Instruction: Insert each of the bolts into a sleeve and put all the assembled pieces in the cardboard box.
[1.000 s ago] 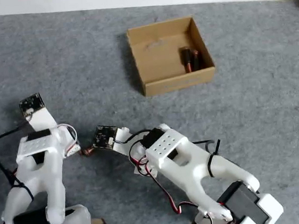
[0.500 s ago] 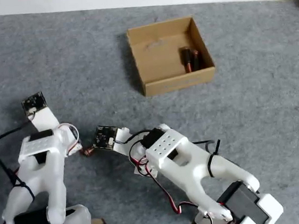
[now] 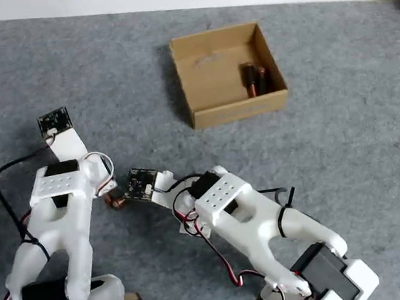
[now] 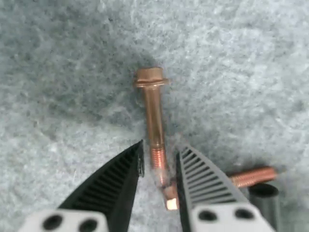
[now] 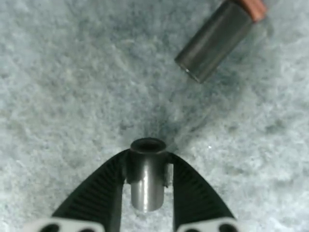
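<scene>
While right gripper (image 5: pixel 147 157) clenches dark sleeve (image 5: pixel 146 181) between jaws, bore facing outward to receive bolt, left gripper (image 4: pixel 160 145) straddles copper bolt (image 4: pixel 152 106) at threaded end, head beyond tips; clamped or loose, cannot tell; second sleeve (image 5: pixel 215 41) well beyond right jaws.

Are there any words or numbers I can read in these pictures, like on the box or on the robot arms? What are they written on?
There are none that can be read.
The brown cardboard box has only a faint smudge on its floor, not letters.
The small dark circuit boards on the arms carry specks too small to read.
The copper bolt and the dark metal sleeve show no marks.
</scene>
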